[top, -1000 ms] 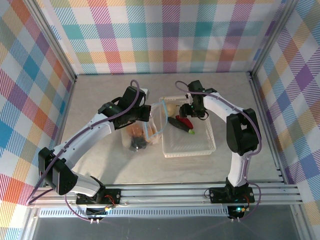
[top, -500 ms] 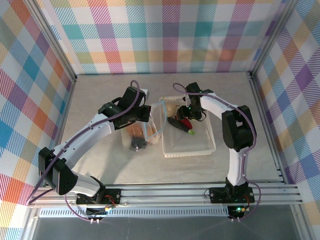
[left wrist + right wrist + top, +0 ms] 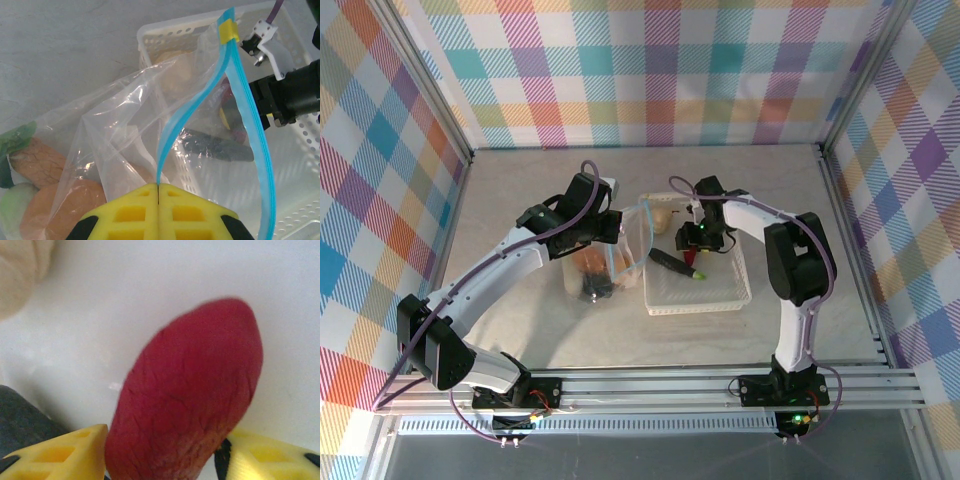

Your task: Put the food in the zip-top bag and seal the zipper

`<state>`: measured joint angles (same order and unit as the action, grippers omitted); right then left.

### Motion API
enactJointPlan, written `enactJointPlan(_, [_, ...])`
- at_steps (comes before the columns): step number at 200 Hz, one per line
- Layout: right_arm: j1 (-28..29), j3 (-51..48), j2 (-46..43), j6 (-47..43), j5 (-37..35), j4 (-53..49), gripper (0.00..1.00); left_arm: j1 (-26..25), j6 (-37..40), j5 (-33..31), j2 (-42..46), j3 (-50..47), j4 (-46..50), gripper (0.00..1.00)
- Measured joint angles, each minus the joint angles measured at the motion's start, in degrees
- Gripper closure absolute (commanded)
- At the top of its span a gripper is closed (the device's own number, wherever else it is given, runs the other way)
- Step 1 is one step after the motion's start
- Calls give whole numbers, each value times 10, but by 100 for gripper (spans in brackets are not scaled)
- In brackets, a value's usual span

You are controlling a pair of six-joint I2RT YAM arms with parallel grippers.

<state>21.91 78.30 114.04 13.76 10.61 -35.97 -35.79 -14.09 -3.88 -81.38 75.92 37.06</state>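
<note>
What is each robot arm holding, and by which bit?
The left end effector pinches the zip-top bag by its blue zipper strip. The right end effector straddles one end of a red toy food; whether it grips cannot be told.

I see two matching arms, the left arm (image 3: 490, 270) and the right arm (image 3: 800, 260), with white shells on the long links and black housings at the joints. A purple cable (image 3: 582, 170) loops along each. The left hand (image 3: 158, 186) has yellow fingers (image 3: 125, 215) moulded with square pockets and black corner trim. The right hand (image 3: 165, 452) has yellow fingers (image 3: 60, 450) too. A green light (image 3: 798, 417) glows at the right arm's near base.
</note>
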Motion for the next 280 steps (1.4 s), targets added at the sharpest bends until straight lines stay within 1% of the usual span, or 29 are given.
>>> enactJointPlan(18, [0, -2, -2, 5, -2, 2, 51, 0, 0, 0, 0, 0, 0, 100])
enactJointPlan(39, [0, -2, -3, 8, -5, 1, 61, 0, 0, 0, 0, 0, -1, 100])
enactJointPlan(54, [0, -1, -3, 12, -7, -1, 71, 0, 0, 0, 0, 0, -2, 100])
enactJointPlan(65, [0, 2, -3, 11, -9, -3, 74, 0, 0, 0, 0, -2, -3, 100])
enactJointPlan(89, [0, 0, -12, 17, -23, -5, 76, 0, 0, 3, -2, -5, -6, 100])
enactJointPlan(102, [0, -14, -41, 19, -35, -6, 76, 0, 0, 4, -6, -5, -10, 100])
enactJointPlan(116, [2, -28, -96, 21, -44, -16, 76, 0, 0, 5, -10, -5, -13, 100])
enactJointPlan(136, [11, -30, -202, 25, -56, -27, 76, 0, 0, 9, -16, -5, -15, 100])
enactJointPlan(159, [59, -20, -316, 41, -53, -28, 76, 0, 0, 14, -19, -5, -19, 100])
enactJointPlan(180, [115, -19, -370, 69, -34, -18, 76, 0, -3, 20, -19, -5, -30, 100])
enactJointPlan(199, [156, -35, -384, 102, -10, 14, 76, 0, -7, 26, -19, -5, -34, 100])
enactJointPlan(216, [177, -59, -381, 134, -7, 47, 76, 0, -11, 29, -19, -5, -36, 100])
enactJointPlan(249, [198, -76, -343, 185, -7, 99, 76, 0, -13, 30, -19, -5, -38, 100])
enactJointPlan(280, [210, -76, -301, 206, -8, 140, 76, 0, -13, 30, -19, -5, -40, 100])
